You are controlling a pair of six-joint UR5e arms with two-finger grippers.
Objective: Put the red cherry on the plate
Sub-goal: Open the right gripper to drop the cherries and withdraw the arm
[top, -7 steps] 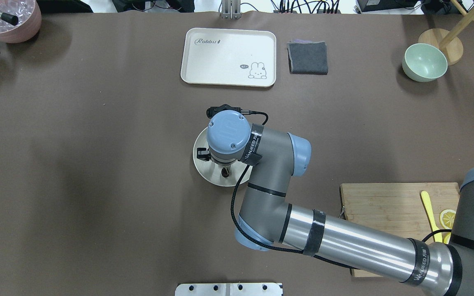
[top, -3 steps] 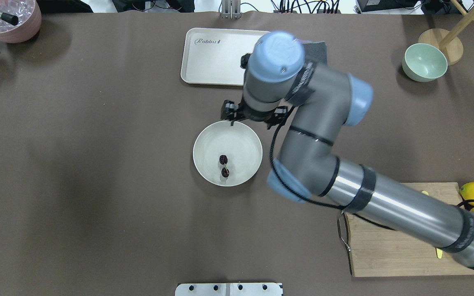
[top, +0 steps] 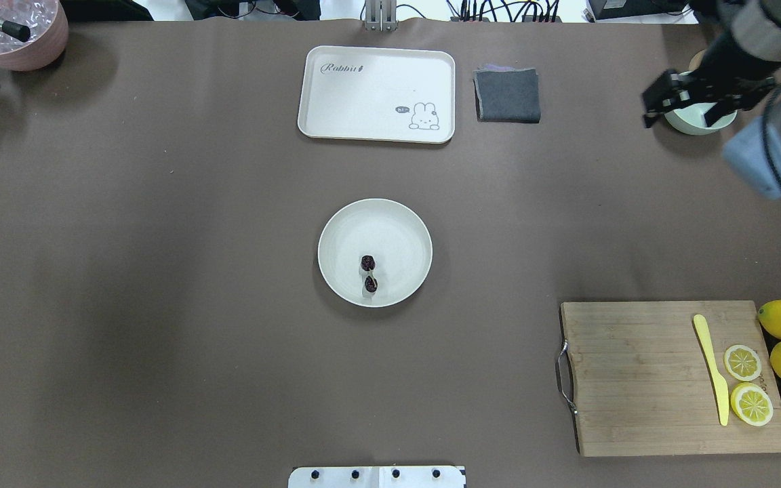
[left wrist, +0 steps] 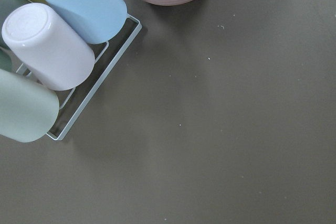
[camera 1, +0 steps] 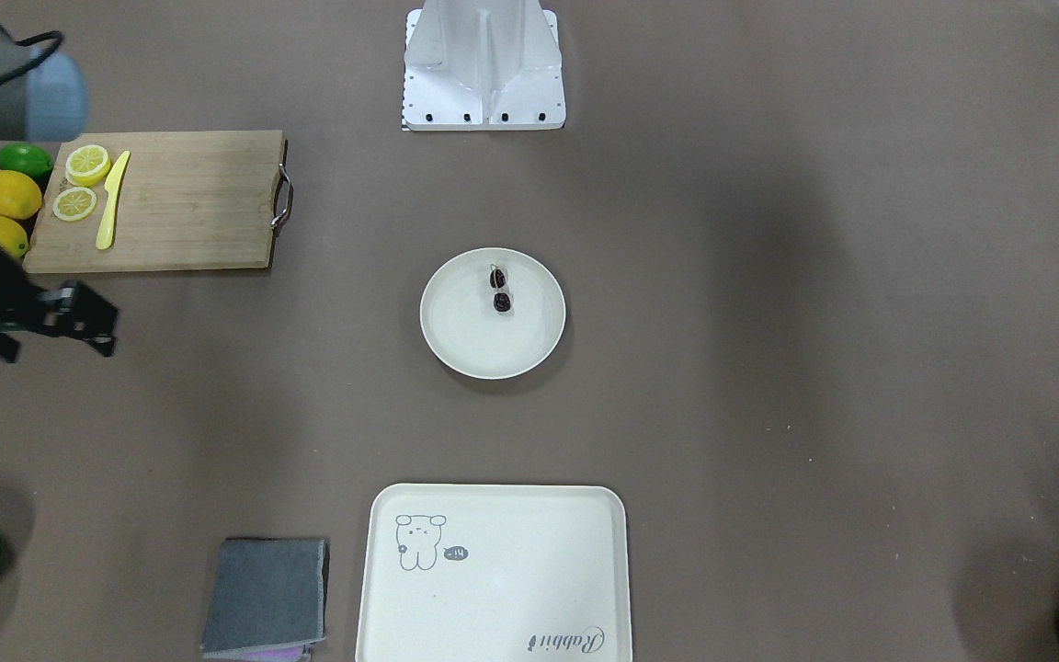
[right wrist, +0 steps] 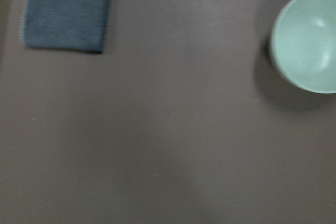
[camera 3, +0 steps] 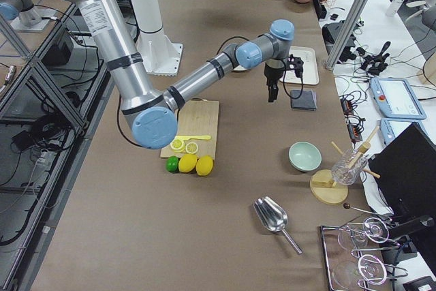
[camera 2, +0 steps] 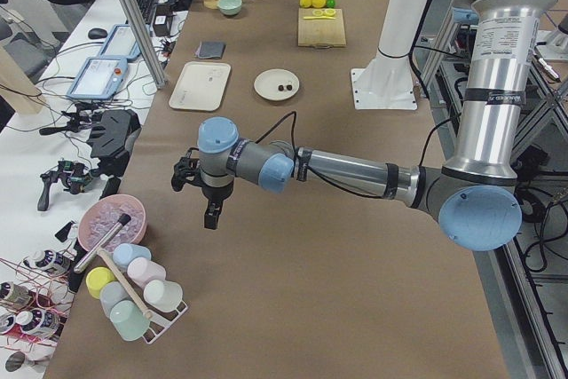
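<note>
**Q:** Where is the red cherry (top: 369, 272), and which way does it lie?

**A:** It rests inside the plate (top: 401, 227), at the middle of the table. It sits in the half nearer the robot, just left of the plate's centre. The two dark fruits lie one behind the other. Their long axis runs from the robot's side toward the far side, tilted only slightly. The stems are too thin to tell which way they point.

**Q:** And the grippers?

**A:** The right gripper (top: 681, 108) hangs at the far right of the table, above bare table near the pale green bowl (right wrist: 307, 40), well apart from the plate. Its fingers are spread with nothing between them. The left gripper (camera 2: 200, 197) hovers over bare table at the left end. Its fingers are apart.

**Q:** What do the other containers hold?

**A:** A pink bowl (top: 31, 51) at the far left corner holds clear, ice-like chunks and a dark-tipped handle.
</note>
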